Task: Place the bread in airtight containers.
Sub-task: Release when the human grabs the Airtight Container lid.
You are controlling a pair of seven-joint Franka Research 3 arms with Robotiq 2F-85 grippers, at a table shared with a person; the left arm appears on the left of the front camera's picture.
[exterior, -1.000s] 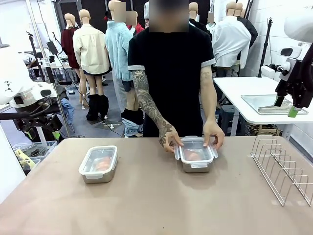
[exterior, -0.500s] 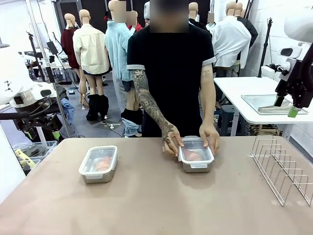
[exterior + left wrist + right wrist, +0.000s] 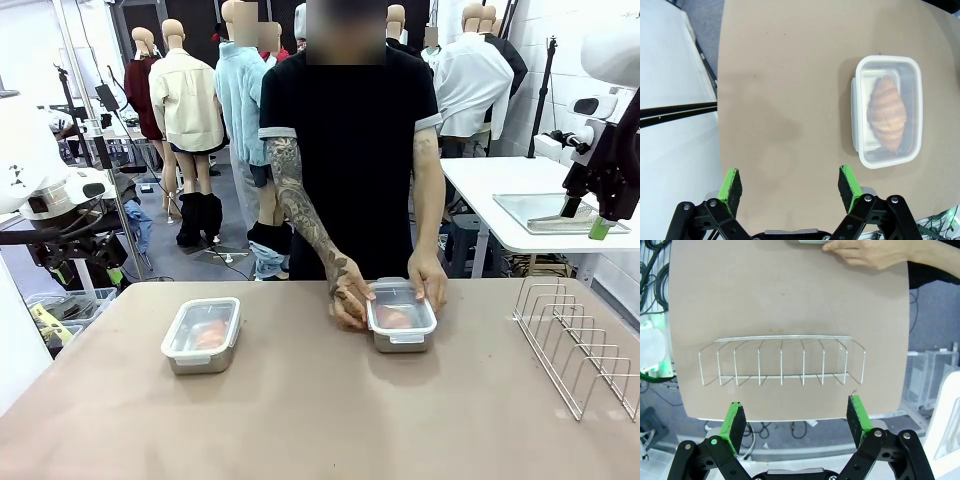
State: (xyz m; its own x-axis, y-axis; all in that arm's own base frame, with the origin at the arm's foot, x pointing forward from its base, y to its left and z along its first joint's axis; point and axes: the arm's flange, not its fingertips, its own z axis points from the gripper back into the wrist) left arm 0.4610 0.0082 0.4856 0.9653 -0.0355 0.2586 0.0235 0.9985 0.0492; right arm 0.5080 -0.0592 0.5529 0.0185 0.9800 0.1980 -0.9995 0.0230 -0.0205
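Golden-brown croissant — tan table

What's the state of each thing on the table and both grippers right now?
Left container: lidded, croissant inside, untouched.
Right container: lid on, bread inside, both of the person's hands on it.
Wire rack: upright, nothing in it.
Left gripper: open, holding nothing, above the table.
Right gripper: open, holding nothing, above the rack.
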